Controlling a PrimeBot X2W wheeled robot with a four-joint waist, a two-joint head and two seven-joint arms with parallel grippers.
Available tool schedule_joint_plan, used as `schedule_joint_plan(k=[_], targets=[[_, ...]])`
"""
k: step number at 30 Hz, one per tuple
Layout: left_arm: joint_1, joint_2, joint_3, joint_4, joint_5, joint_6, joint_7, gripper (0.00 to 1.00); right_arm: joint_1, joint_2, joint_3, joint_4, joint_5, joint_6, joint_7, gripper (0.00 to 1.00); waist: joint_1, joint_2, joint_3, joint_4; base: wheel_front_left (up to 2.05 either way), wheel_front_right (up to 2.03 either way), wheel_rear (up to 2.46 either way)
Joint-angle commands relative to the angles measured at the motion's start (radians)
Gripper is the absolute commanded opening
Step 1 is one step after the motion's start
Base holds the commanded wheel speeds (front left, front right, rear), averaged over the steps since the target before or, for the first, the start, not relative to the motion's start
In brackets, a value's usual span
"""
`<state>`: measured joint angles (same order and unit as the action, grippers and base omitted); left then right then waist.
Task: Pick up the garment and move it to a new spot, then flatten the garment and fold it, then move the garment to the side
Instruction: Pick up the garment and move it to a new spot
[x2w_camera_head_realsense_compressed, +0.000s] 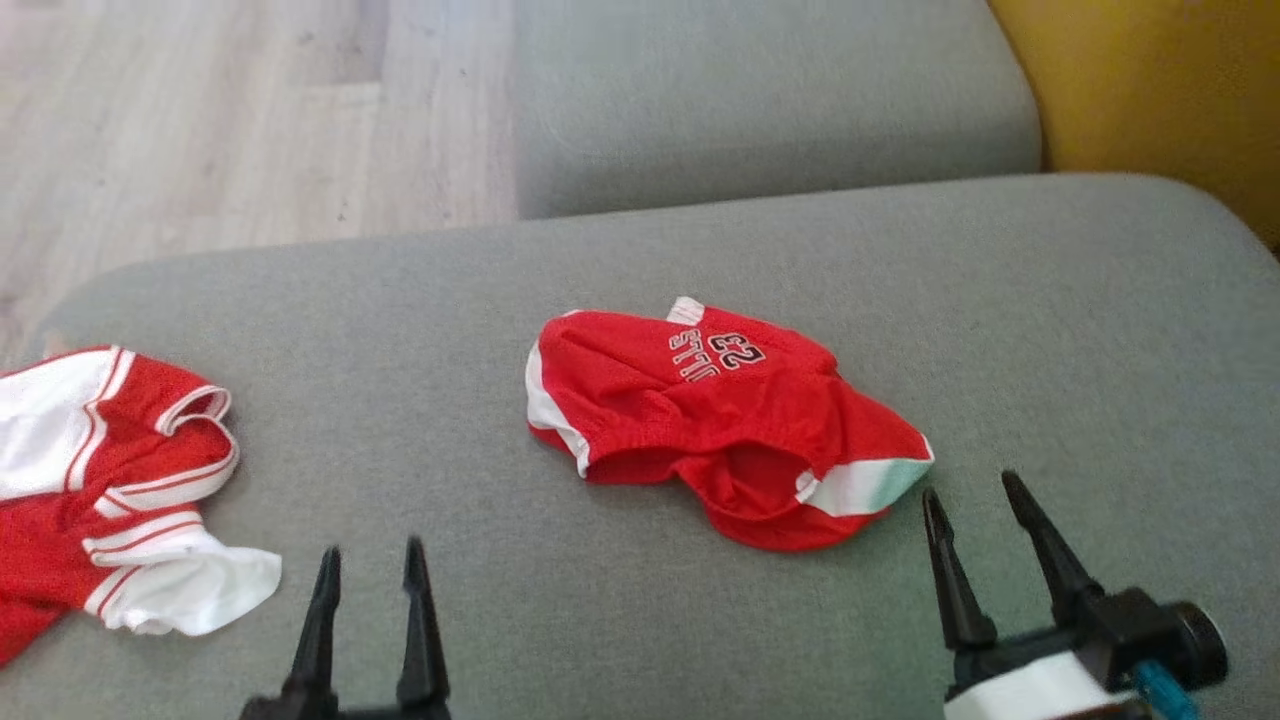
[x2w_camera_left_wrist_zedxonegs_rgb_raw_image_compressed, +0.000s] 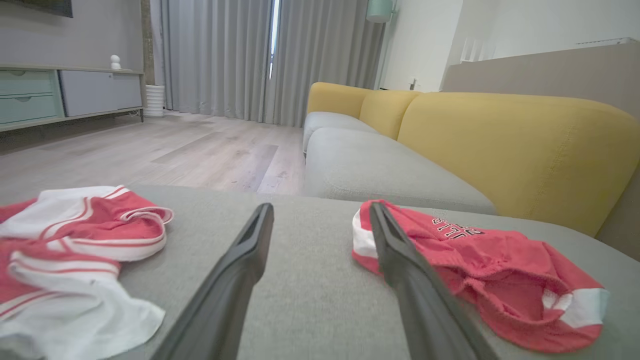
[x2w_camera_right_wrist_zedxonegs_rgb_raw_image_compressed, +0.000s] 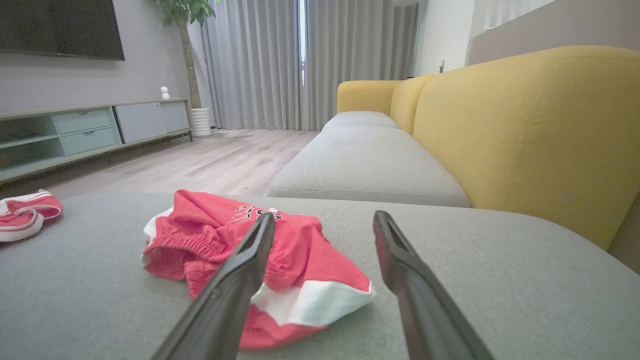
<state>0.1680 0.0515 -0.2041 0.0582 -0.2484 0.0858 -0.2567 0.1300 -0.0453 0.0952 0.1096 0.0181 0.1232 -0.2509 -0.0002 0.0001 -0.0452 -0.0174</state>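
My left end effector (x2w_camera_head_realsense_compressed: 371, 548) stands wide with nothing between its fingers, low over the grey sofa cushion (x2w_camera_head_realsense_compressed: 600, 620). My right end effector (x2w_camera_head_realsense_compressed: 971, 487) is just as wide and empty, its tips just beside the near hem of the red shorts (x2w_camera_head_realsense_compressed: 720, 420). The shorts lie mid-cushion in a rumpled heap, waistband gaping towards me. I judge the move to a new spot may be done, with flattening, folding and setting aside all left. The cloth looks thin and slippery, with white side panels, a gathered elastic waist and printed lettering. Well apart to my left lies a crumpled red-and-white jersey (x2w_camera_head_realsense_compressed: 110, 480) with striped trim. The cushion is a coarse, matte weave.
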Motion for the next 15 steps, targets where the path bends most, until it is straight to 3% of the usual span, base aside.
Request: schedule_joint_plan(k=[1, 15], targets=[[-0.019, -0.001, 0.025, -0.045, -0.007, 0.013, -0.005, 1.0, -0.021, -0.005, 0.025, -0.036, -0.011, 0.008, -0.011, 1.0, 0.0002, -0.0001, -0.016, 0.014, 0.0, 0.0, 0.0], [0.035, -0.001, -0.023, -0.039, 0.076, 0.032, -0.005, 1.0, 0.054, -0.005, -0.025, -0.044, -0.004, 0.008, -0.011, 1.0, 0.0002, -0.0001, -0.035, 0.026, 0.0, 0.0, 0.0]])
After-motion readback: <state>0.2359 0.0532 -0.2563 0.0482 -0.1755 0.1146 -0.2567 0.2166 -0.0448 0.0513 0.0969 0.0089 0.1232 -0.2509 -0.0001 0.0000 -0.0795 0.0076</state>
